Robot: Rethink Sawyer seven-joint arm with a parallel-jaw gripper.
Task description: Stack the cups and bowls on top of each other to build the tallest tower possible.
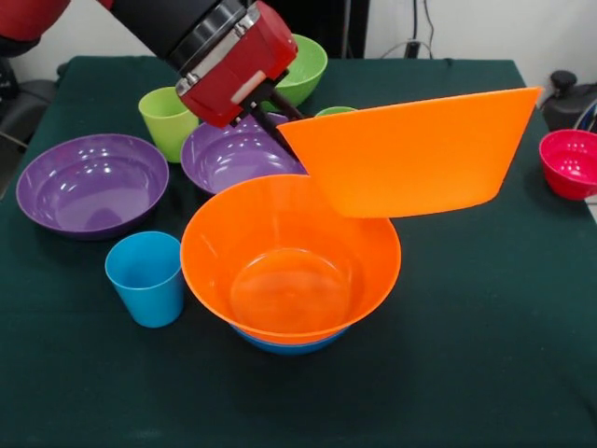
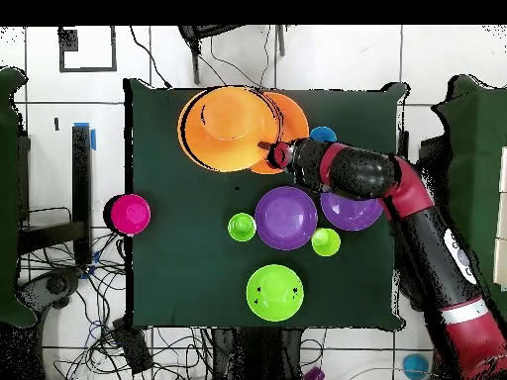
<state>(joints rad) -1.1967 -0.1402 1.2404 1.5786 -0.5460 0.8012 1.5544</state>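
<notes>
My gripper (image 1: 277,126) is shut on the rim of a big orange bowl (image 1: 410,154) and holds it tilted on its side in the air. Below and beside it, the second orange bowl (image 1: 289,257) sits nested on the blue bowl (image 1: 289,343). The sky blue cup (image 1: 146,277) stands to its left. Two purple bowls (image 1: 91,182) (image 1: 233,154) lie behind, with the yellow-green cup (image 1: 168,119) between them. The ridged green cup (image 1: 334,111) shows only its rim behind the held bowl. In the overhead view the gripper (image 2: 267,150) meets the held bowl (image 2: 228,124).
The green bowl (image 1: 303,65) sits at the far side, partly behind my arm. The small red bowl (image 1: 569,161) rests at the table's right edge. The dark green cloth (image 1: 485,327) covers the table. Cables lie on the floor around the table (image 2: 158,346).
</notes>
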